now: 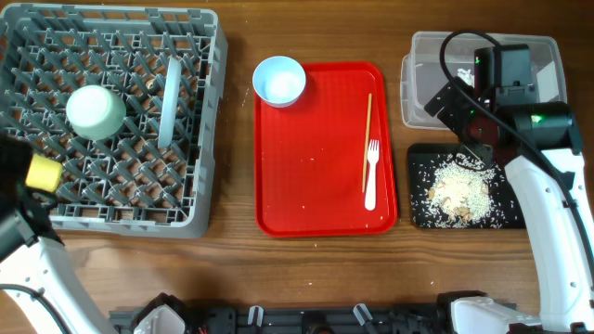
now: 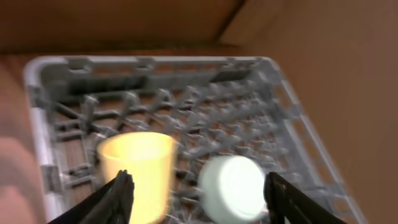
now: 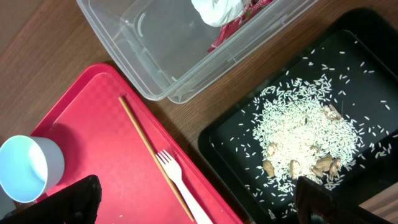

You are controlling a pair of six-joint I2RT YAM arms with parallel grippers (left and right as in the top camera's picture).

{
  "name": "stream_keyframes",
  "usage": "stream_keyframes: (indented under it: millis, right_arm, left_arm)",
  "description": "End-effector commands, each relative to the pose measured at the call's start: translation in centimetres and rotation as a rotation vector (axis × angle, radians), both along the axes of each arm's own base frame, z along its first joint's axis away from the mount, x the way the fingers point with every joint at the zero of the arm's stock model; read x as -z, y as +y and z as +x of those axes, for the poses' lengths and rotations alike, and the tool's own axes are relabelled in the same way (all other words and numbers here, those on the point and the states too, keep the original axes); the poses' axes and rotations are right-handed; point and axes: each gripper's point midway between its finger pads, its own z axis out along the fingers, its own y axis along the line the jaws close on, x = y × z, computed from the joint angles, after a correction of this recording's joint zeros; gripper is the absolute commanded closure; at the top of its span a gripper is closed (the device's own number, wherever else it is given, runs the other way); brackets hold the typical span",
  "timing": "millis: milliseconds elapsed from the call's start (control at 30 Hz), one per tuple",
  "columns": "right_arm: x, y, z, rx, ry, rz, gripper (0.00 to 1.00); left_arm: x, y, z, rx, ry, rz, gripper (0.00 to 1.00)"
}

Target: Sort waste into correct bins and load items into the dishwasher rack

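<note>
The grey dishwasher rack (image 1: 200,139) holds an upturned pale bowl (image 1: 96,111), a plate (image 1: 169,102) on edge and the yellow cup (image 1: 44,173) at its left side. My left gripper (image 2: 205,199) is open above the rack, with the cup (image 2: 137,171) by its left finger and the bowl (image 2: 233,186) between the fingers. A second bowl (image 1: 279,81), a chopstick (image 1: 367,139) and a white fork (image 1: 371,176) lie on the red tray. My right gripper (image 3: 202,202) is open and empty near the clear tub. The wrapper (image 3: 227,12) lies in the clear tub (image 3: 143,43). Rice (image 3: 305,134) lies in the black tray (image 3: 230,143).
The red tray (image 1: 316,204) sits in the middle, between the rack and the bins. The clear tub (image 1: 418,83) is at the back right, with the black tray (image 1: 419,190) just in front of it. A few rice grains lie on the red tray.
</note>
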Motion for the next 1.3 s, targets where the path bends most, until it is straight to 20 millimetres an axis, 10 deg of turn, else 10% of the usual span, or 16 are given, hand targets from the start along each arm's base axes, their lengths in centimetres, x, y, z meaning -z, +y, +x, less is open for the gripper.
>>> stream_keyframes:
  millis: [0,333,667,1000,1267]
  right_arm:
    - [-0.2,-0.3,0.1,0.004,-0.004,-0.017,0.00]
    - [-0.2,-0.3,0.1,0.004,-0.004,-0.017,0.00]
    - [-0.2,-0.3,0.1,0.004,-0.004,-0.017,0.00]
    - [-0.2,-0.3,0.1,0.004,-0.004,-0.017,0.00]
    - [-0.2,-0.3,0.1,0.004,-0.004,-0.017,0.00]
  left_arm:
    - [2.0,1.3,0.3,0.068,0.115,0.031,0.22]
    - [6.5,4.7,0.9,0.215,0.216,0.019,0.30]
    - [7.7,4.0,3.9,0.418,0.158,0.044,0.14]
    - [9.6,-1.0,4.9,0.609,0.062,-0.172,0.70]
    - [10.6,-3.0,3.6,0.611,0.093,-0.282,0.77]
